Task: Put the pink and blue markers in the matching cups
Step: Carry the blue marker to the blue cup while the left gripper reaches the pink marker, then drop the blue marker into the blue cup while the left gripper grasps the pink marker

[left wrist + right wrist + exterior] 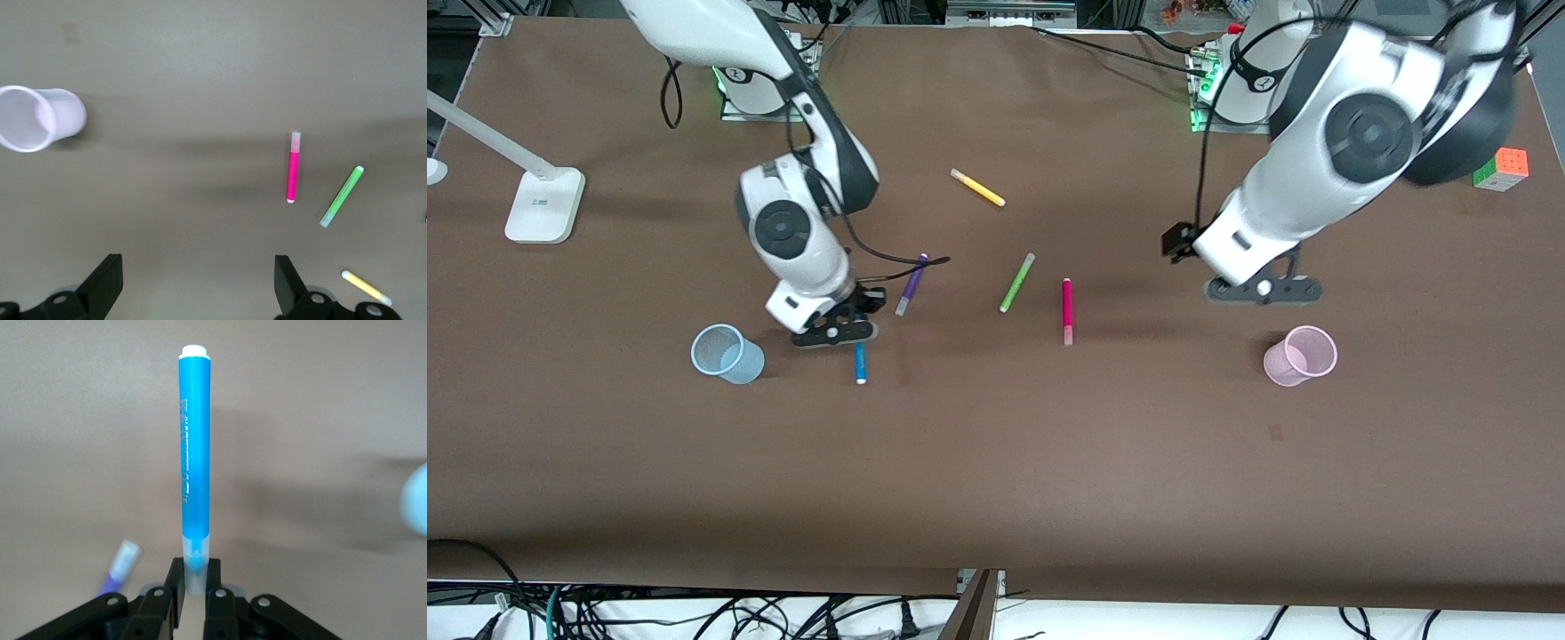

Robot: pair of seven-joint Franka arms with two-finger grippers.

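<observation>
Right gripper (838,331) fingers (175,600) clamped on the pale cap end of the blue marker (861,362); right wrist view shows the marker's (195,453) barrel running straight out from between the fingers, white end plug away from them. In the front view this sits left of centre, marker low over the desk (996,462); whether it touches the desk cannot be told.

Left gripper (1261,289) fingers (287,280) spread wide apart, nothing between them; right-centre of the front view, above the pink cup (1300,356).

Pink marker (1067,310) lies flat on the desk, centre of the front view, paler cap toward the front camera, well apart from both grippers. In the left wrist view it (293,175) shows ahead of the open fingers.

Blue cup (727,354): upright, just beside the right gripper toward the right arm's end of the desk; appears empty. Pink cup: upright toward the left arm's end; interior bare in the left wrist view (37,119).

Other items on desk: purple pen (911,284) just beside the right gripper, lime-green pen (1017,282) beside the pink marker, yellow pen (977,188) in the upper centre. Puzzle cube (1501,168) at upper right, white lamp base (543,204) at upper left.
</observation>
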